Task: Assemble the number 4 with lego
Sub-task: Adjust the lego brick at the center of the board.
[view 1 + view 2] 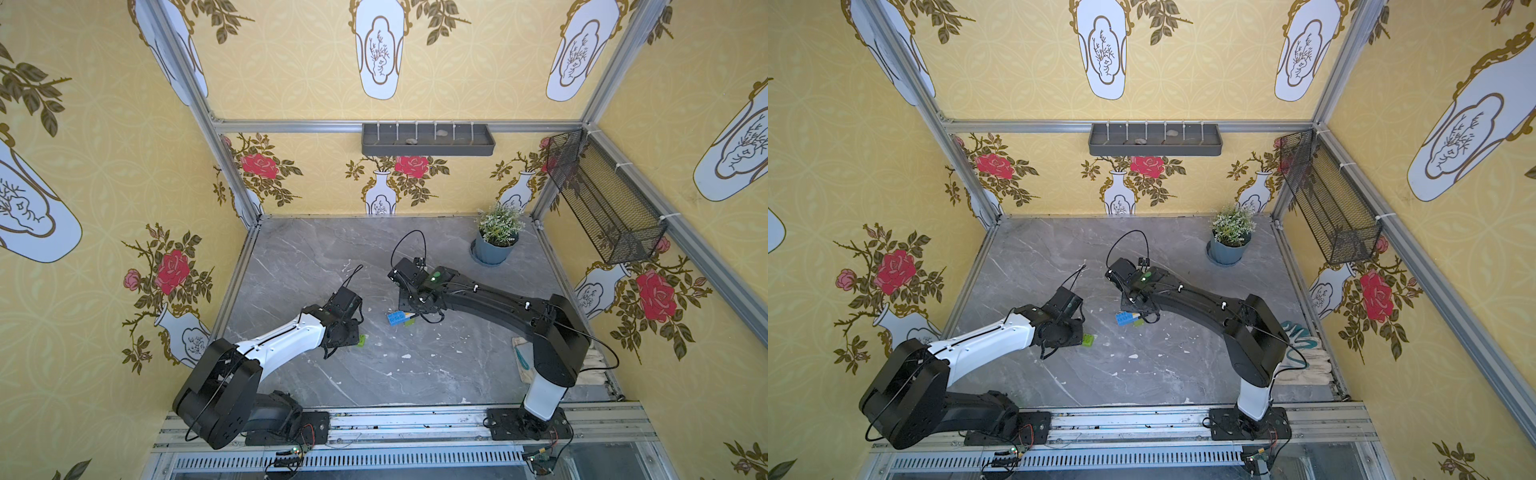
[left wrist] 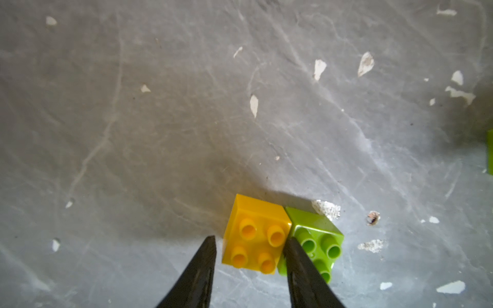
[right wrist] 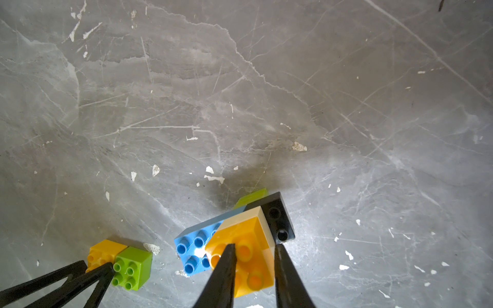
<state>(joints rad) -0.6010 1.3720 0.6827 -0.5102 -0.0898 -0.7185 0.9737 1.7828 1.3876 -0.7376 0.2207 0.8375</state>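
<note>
Both top views were bright and evenly lit, with only faint shadows on the tabletop (image 1: 374,374). The wallpaper vases (image 1: 37,216) appeared stretched toward the picture edges. The wrist views were dimmer. A soft dark shadow lay beside the loose yellow brick (image 2: 256,237) and beyond the number 4 (image 3: 250,229). A white glare spot sat on the blue brick (image 3: 192,242). The left wrist view was slightly soft.

The number 4 cluster (image 3: 250,232): blue bar (image 3: 192,244) with yellow, cream, black and green squares joined. Loose yellow brick (image 2: 256,234) touches lime brick (image 2: 320,232), both studs up.
</note>
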